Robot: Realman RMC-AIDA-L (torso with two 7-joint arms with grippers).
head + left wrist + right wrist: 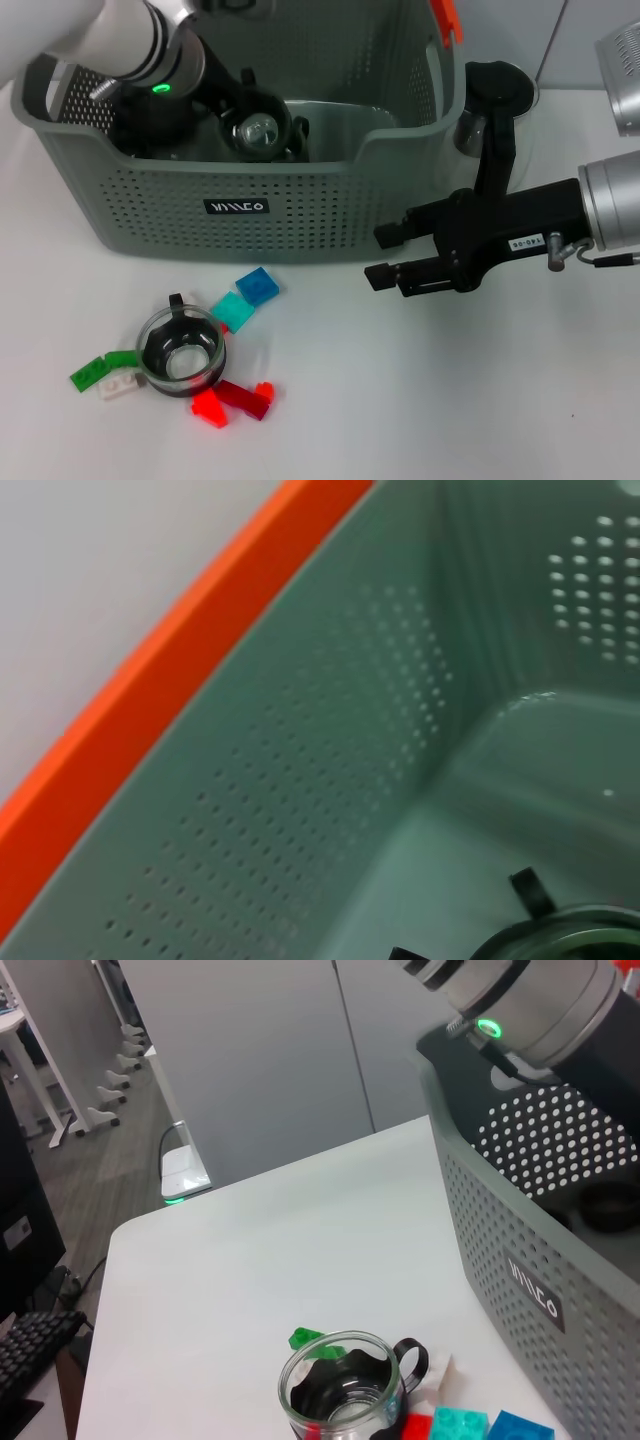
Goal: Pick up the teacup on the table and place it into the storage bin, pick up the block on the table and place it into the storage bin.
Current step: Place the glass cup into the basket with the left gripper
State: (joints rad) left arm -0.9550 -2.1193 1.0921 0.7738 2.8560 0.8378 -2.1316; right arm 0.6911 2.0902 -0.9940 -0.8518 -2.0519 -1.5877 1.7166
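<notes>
A glass teacup with a black handle stands upright on the white table in front of the storage bin; it also shows in the right wrist view as the teacup. Small blocks lie around it: blue, teal, green, white and red. My left gripper reaches down inside the bin, right at a second glass cup whose rim shows in the left wrist view. My right gripper hovers open beside the bin's front right corner, holding nothing.
Behind the bin's right end stands a dark round object. The bin carries an orange handle clip at the back right. In the right wrist view the table edge drops off to a floor beyond.
</notes>
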